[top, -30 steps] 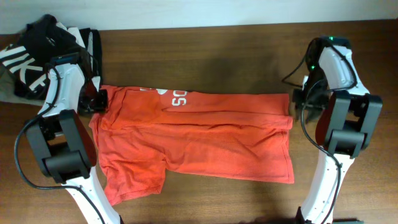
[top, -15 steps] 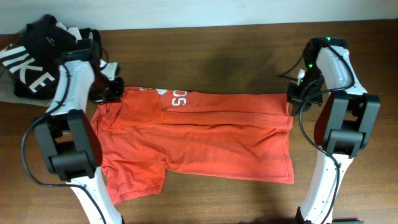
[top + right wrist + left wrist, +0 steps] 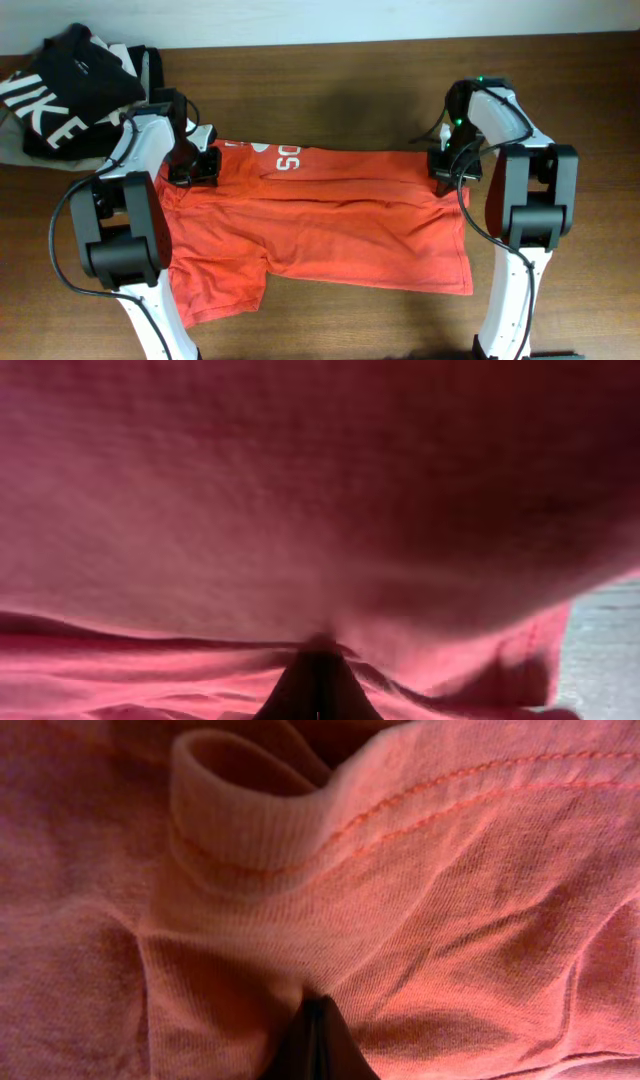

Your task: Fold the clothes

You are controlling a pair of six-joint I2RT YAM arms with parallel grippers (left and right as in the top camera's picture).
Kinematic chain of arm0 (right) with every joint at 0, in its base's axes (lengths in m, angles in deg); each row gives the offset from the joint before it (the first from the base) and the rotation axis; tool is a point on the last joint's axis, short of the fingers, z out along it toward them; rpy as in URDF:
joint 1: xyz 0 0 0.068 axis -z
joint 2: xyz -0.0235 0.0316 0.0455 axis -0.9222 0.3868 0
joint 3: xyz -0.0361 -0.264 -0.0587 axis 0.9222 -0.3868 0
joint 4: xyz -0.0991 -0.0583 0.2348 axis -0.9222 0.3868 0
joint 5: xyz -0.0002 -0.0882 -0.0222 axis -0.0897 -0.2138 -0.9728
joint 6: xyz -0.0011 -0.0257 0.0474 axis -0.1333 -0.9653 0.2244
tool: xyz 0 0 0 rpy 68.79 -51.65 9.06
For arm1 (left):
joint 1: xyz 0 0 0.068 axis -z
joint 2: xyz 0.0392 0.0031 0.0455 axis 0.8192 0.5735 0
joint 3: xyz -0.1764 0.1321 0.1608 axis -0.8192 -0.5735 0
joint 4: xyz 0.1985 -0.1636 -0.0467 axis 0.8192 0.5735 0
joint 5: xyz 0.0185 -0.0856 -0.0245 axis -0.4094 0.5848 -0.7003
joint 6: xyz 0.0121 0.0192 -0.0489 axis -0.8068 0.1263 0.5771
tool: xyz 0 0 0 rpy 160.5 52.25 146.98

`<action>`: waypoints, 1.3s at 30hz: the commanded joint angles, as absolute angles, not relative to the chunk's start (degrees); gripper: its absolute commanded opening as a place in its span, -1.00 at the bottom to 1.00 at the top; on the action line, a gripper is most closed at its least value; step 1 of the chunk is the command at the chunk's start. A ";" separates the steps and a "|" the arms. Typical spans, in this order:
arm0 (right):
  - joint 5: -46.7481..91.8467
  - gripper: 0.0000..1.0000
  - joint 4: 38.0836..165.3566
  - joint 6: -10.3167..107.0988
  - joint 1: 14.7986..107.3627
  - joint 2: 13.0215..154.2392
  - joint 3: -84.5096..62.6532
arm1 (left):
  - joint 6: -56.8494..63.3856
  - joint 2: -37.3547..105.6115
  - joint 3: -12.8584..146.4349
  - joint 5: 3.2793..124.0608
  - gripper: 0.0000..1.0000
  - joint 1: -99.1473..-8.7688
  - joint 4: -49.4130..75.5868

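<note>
I see a dark brown wooden table [image 3: 350, 80] with a pale strip of wall [image 3: 300, 18] along its far edge. A black garment [image 3: 60, 90] with white letters lies heaped at the far left. The red-orange T-shirt [image 3: 330, 225] lies spread across the middle. My left gripper [image 3: 195, 165] is pinched closed on cloth beside the collar [image 3: 240, 830]. My right gripper [image 3: 447, 170] is pinched closed on the shirt's far right edge.
</note>
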State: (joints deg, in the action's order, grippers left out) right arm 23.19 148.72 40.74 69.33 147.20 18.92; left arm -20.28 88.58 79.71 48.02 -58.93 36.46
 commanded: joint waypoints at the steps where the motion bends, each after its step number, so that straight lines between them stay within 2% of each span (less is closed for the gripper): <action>1: 21.29 -0.92 147.48 40.98 70.86 145.67 16.43 | -18.93 90.97 78.07 39.63 -0.98 -59.83 35.70; 5: 15.35 -0.92 146.38 43.12 73.81 145.67 16.34 | -15.58 91.01 78.07 29.25 -0.98 -62.10 35.70; 14: 15.72 -0.92 143.17 43.98 76.63 145.63 16.91 | -14.71 90.99 79.33 30.64 -0.97 -64.61 33.47; 18: 15.94 -0.92 148.13 46.99 77.09 145.04 23.51 | -14.71 90.38 85.69 30.38 -0.97 -62.97 37.05; 19: 15.74 -0.92 150.49 46.99 77.22 144.64 26.98 | -14.71 90.16 88.16 30.16 -0.95 -62.62 38.58; 21: 15.70 -0.92 155.91 46.99 77.51 144.36 34.61 | -14.69 89.48 94.39 30.23 -0.76 -62.49 42.69; 23: 15.83 -0.90 161.47 46.97 77.51 144.36 41.91 | -14.69 88.87 98.83 30.82 -0.68 -62.49 45.71; 24: 17.51 -0.10 165.82 46.73 77.35 144.36 46.50 | -14.69 88.43 101.58 34.58 -0.52 -62.19 48.09; 25: 19.02 0.35 166.32 45.88 77.16 144.34 47.55 | -14.71 88.32 102.57 37.59 -0.31 -61.82 49.53; 26: 22.71 0.89 166.30 43.41 76.92 143.77 47.55 | -14.71 88.32 102.92 40.76 0.01 -61.42 50.47; 27: 24.83 0.97 166.30 42.10 76.52 143.77 47.51 | -14.73 88.32 102.90 43.06 0.46 -61.09 50.84; 28: 27.24 0.97 166.30 40.13 75.76 143.77 47.20 | -14.71 88.34 102.70 46.58 0.98 -60.37 50.98; 33: 28.61 0.99 166.30 42.27 74.69 141.21 47.22 | -14.62 87.25 102.59 47.74 0.99 -59.13 51.52; 39: 29.05 0.97 166.30 41.33 73.55 128.01 45.63 | -13.64 79.14 102.57 45.35 0.99 -59.17 58.67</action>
State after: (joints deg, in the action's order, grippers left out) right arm 27.78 166.01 41.94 74.56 138.31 46.30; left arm -14.69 86.86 102.20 46.36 -58.82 55.41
